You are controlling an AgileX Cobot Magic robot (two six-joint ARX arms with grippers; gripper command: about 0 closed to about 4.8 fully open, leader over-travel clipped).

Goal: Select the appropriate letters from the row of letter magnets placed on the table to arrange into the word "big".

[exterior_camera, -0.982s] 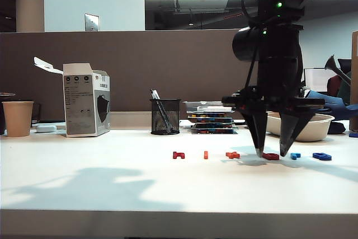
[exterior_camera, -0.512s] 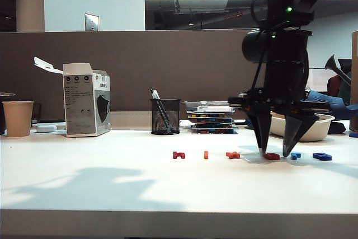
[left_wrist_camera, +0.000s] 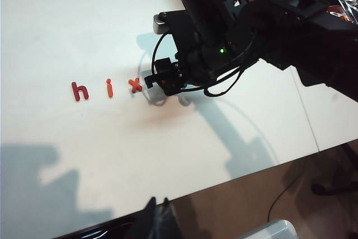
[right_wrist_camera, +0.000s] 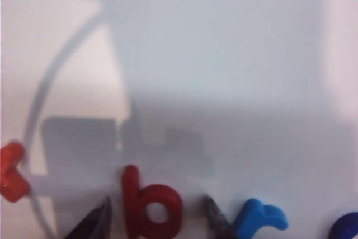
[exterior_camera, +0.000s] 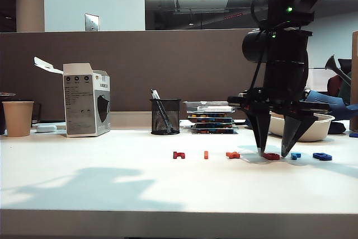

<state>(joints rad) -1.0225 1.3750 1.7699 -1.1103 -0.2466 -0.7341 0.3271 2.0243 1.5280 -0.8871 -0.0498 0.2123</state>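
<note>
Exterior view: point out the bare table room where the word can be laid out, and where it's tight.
Free: the wide strip of table between the letter row and the front edge, and the stretch left of the dark red h. Crowded: around the red b, straddled by the open right gripper, with x and the light blue r close by. Left gripper stays clear.
</note>
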